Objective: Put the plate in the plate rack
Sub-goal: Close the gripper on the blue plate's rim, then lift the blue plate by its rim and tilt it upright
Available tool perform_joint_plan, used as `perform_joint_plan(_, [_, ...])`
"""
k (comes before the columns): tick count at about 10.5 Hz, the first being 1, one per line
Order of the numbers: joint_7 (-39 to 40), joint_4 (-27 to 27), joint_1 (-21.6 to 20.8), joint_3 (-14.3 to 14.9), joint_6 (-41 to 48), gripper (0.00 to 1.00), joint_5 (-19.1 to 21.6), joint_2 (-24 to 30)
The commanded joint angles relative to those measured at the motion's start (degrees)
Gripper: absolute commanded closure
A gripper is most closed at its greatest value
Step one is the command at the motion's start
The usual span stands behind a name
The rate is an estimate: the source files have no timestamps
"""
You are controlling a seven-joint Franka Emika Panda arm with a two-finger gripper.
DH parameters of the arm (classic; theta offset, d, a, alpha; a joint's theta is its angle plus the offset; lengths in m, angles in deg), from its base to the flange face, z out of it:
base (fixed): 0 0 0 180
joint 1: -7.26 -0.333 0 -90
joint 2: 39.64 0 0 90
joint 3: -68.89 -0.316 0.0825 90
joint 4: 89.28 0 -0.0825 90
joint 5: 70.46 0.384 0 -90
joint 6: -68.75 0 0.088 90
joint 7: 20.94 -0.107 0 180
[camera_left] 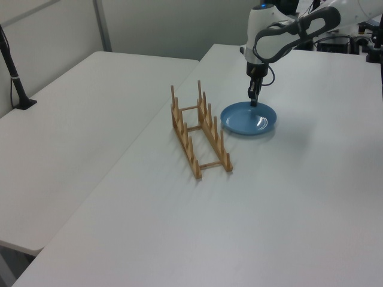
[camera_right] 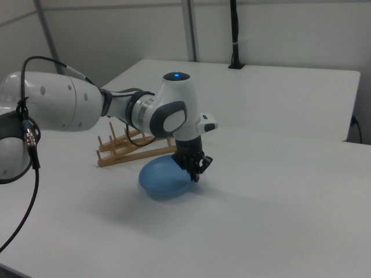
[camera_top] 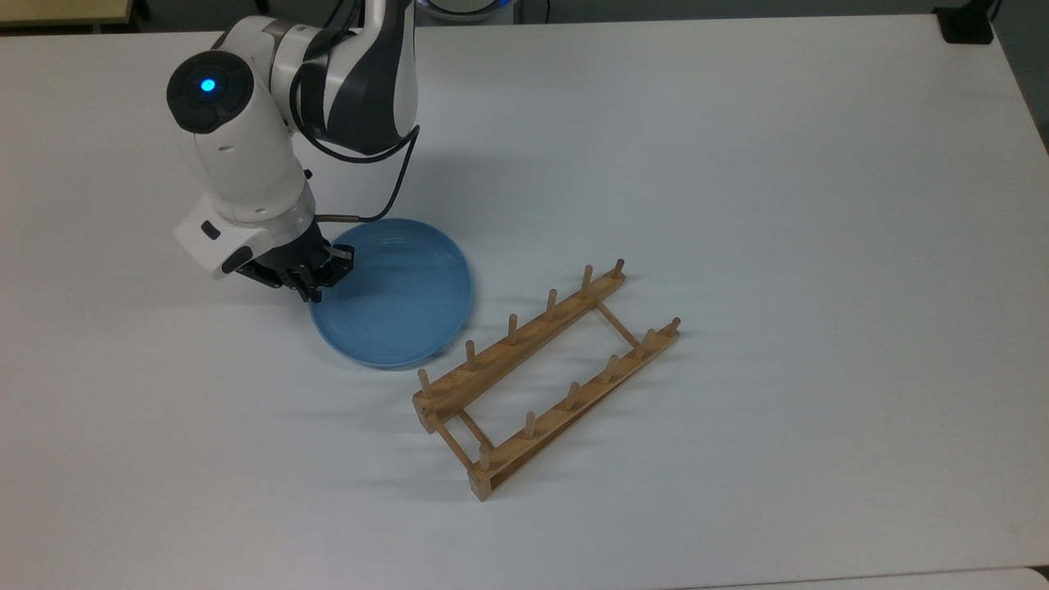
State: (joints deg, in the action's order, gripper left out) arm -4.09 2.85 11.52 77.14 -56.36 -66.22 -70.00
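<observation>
While the light-brown wooden plate rack [camera_top: 545,380] with short upright pegs stands with nothing between its rails on the white table [camera_top: 737,164], the round light-blue plastic plate [camera_top: 393,293] with a raised rim sits just beside it, at the top view's left. In the right view the plate looks tilted. The gripper [camera_top: 315,279] points down from the white arm [camera_top: 246,156], its jaws clamped on the plate's rim.

Plate rack [camera_top: 545,377] pegs beside plate [camera_top: 393,295]
</observation>
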Motion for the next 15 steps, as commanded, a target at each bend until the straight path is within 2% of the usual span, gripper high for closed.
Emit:
perform_joint_plan(1, [2.8, 0.6, -0.1, -0.1, -0.3, 1.0, 0.9, 1.1])
perform_joint_plan(9, [4.8, 0.3, 0.4, 0.4, 0.0, 1.0, 1.2, 11.3])
perform_joint_plan(13, [4.4, 0.4, -1.0, 1.1, -11.3, 1.0, 0.4, 14.8])
perform_joint_plan(15, [4.2, 0.4, -2.9, 2.6, -17.5, 1.0, 0.2, 16.5])
